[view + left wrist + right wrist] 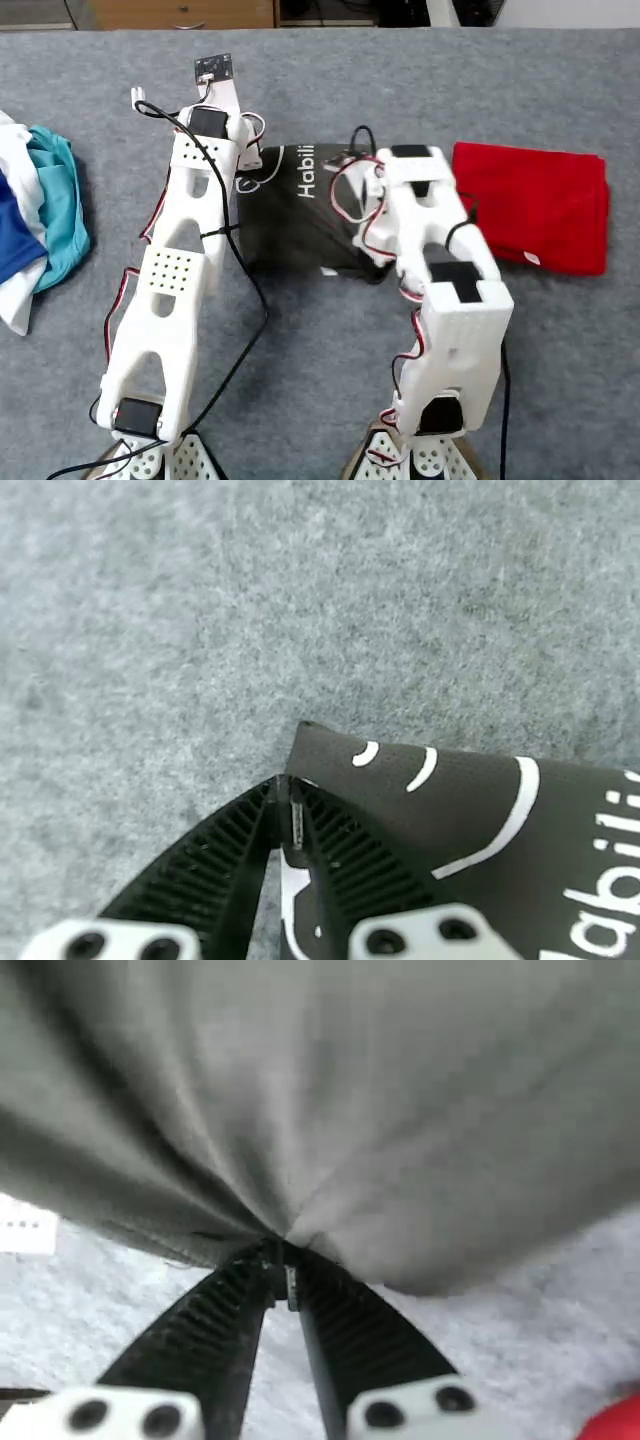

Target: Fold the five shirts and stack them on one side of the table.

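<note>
Pinching the black shirt (300, 225) at the middle of the table (330, 90), the left gripper (290, 815) and right gripper (287, 1278) each have fingers closed tight on its cloth; a folded red shirt (535, 205) lies just beside it

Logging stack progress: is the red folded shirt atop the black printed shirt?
No, the red folded shirt lies beside the black printed shirt.

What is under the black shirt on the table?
The black shirt lies on the grey table; anything else beneath it is covered by the cloth.
</note>
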Tool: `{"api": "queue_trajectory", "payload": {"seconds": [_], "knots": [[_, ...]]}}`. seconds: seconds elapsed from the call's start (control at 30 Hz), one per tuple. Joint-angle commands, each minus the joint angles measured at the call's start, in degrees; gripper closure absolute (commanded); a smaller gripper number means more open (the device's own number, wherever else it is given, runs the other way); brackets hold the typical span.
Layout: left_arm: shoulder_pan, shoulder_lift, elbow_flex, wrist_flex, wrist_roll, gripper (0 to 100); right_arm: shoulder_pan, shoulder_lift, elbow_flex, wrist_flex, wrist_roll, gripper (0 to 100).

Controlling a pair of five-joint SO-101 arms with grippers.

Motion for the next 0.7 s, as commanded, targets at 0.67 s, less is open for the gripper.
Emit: {"api": "queue_trajectory", "payload": {"seconds": [0.67], "knots": [[-0.35, -0.48, -2.11, -0.62, -0.62, 98, -3.91, -12.09, -14.81, 17.58, 0.79, 99.6]]}}
